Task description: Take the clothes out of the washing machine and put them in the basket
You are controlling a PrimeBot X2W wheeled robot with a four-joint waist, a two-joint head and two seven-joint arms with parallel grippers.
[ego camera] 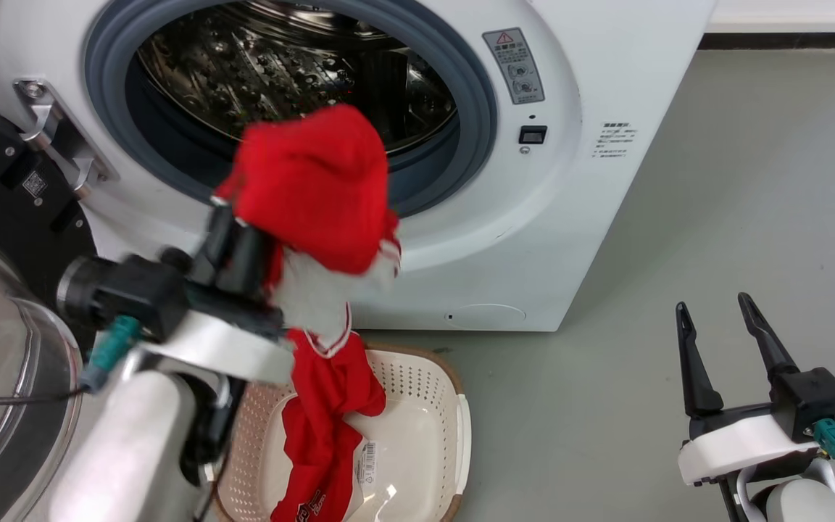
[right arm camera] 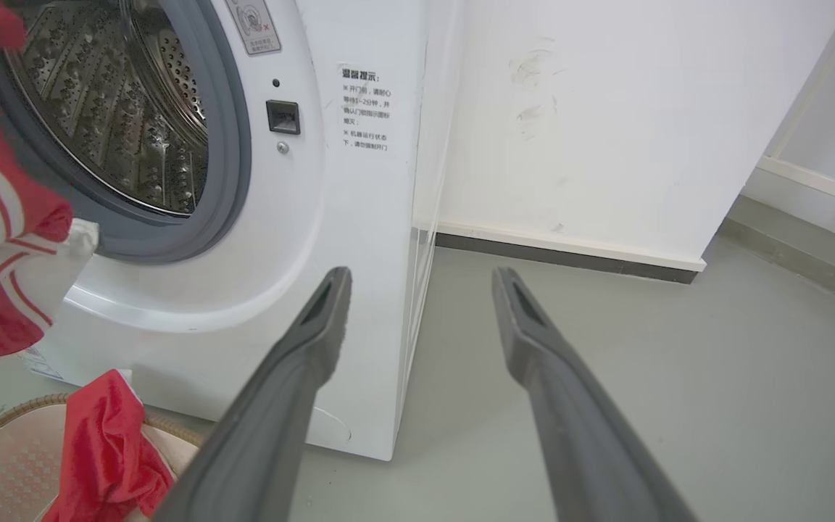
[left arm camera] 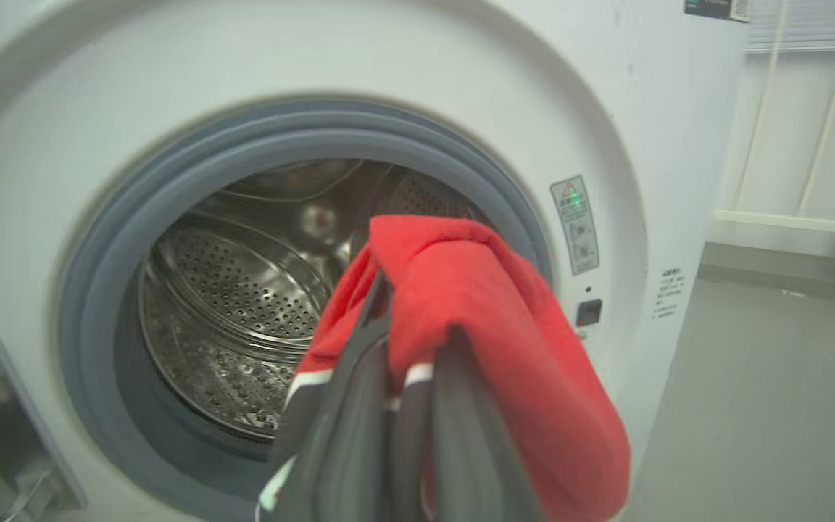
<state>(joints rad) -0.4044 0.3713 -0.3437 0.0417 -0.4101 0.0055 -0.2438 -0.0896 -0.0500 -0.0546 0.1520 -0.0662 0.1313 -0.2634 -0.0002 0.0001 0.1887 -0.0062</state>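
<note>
Left gripper clamped on red jersey, just in front of washing machine porthole, outside drum. Red fabric hanging down into basket at washing machine's foot. Right gripper spread wide, empty, right of washing machine.

Warning sticker: red triangle sign above small pictograms, on the washing machine front; I cannot read its print.
Notice: Chinese, headed "温馨提示", on the same front.
Paper label: barcode, inside the basket.
</note>
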